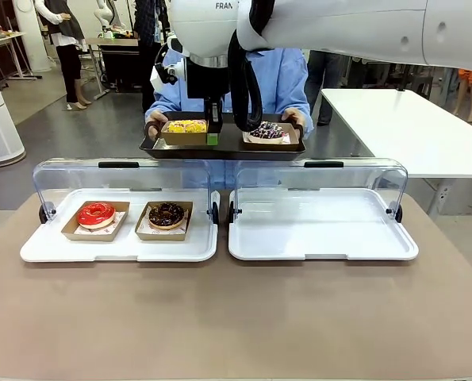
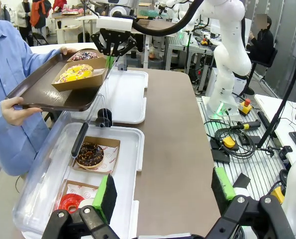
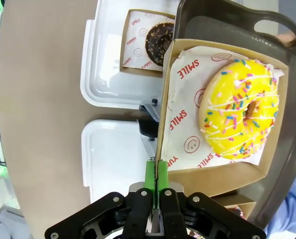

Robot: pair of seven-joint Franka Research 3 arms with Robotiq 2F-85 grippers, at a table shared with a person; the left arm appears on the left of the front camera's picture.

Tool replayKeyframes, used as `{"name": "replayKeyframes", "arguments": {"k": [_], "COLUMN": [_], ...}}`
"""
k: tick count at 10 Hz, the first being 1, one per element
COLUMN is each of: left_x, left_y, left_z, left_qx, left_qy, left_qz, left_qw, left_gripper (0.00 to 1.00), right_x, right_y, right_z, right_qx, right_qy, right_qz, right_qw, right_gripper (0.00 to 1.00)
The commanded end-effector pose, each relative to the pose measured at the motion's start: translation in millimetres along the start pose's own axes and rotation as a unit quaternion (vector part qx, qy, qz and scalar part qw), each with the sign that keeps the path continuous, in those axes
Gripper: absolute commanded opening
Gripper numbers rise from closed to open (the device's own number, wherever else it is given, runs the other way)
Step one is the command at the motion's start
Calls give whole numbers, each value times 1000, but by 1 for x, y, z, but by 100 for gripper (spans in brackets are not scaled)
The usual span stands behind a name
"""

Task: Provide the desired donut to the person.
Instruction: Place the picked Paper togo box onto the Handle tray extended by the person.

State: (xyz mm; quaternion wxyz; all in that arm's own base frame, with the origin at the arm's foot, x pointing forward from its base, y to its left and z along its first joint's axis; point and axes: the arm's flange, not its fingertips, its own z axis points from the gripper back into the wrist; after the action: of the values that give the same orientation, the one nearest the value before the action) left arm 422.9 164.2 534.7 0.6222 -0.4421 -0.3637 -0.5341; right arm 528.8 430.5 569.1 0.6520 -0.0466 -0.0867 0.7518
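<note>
The person [image 1: 279, 79] in a light blue shirt holds a dark serving tray [image 1: 224, 148] at the table's far side. On it, a yellow sprinkled donut [image 3: 242, 114] lies in a cardboard boat [image 3: 212, 174], beside a dark sprinkled donut [image 1: 265, 132]. My right gripper [image 3: 155, 174] is shut on the near wall of the yellow donut's boat, also seen from the front [image 1: 212, 131]. My left gripper [image 2: 163, 191] stands open over the table, holding nothing.
A white display tray [image 1: 45, 250] with a raised clear lid [image 1: 124, 176] holds a red donut [image 1: 96, 214] and a chocolate donut [image 1: 166, 214]. Beside it lies a second white tray [image 1: 323, 230] with its own raised lid. A white table [image 1: 410, 127] stands back right.
</note>
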Motion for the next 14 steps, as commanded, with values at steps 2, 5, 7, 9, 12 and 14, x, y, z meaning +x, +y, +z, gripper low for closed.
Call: {"name": "replayKeyframes", "arguments": {"k": [2, 5, 7, 9, 12, 14], "left_x": [1, 1, 1, 1, 1, 1], "left_y": [-2, -2, -2, -2, -2, -2], "left_z": [1, 1, 1, 1, 1, 1], "left_qx": [-1, -1, -1, -1, -1, -1], "left_qy": [-1, -1, -1, -1, -1, -1], "left_qz": [-1, -1, -1, -1, -1, -1], "left_qw": [1000, 1000, 1000, 1000, 1000, 1000], "left_gripper": [100, 100, 100, 100, 100, 100], "right_x": [-11, -13, -13, -14, -14, -14], "right_y": [-8, -15, -20, -19, -19, -20], "right_z": [-5, -11, -11, -12, -11, -10], "right_qx": [4, 14, 14, 18, 15, 15], "right_qy": [-12, -14, -14, -15, -16, -18], "right_qz": [-10, -8, -13, -11, -11, -12], "right_qw": [1000, 1000, 1000, 1000, 1000, 1000], "right_gripper": [2, 17, 63, 100, 100, 100]}}
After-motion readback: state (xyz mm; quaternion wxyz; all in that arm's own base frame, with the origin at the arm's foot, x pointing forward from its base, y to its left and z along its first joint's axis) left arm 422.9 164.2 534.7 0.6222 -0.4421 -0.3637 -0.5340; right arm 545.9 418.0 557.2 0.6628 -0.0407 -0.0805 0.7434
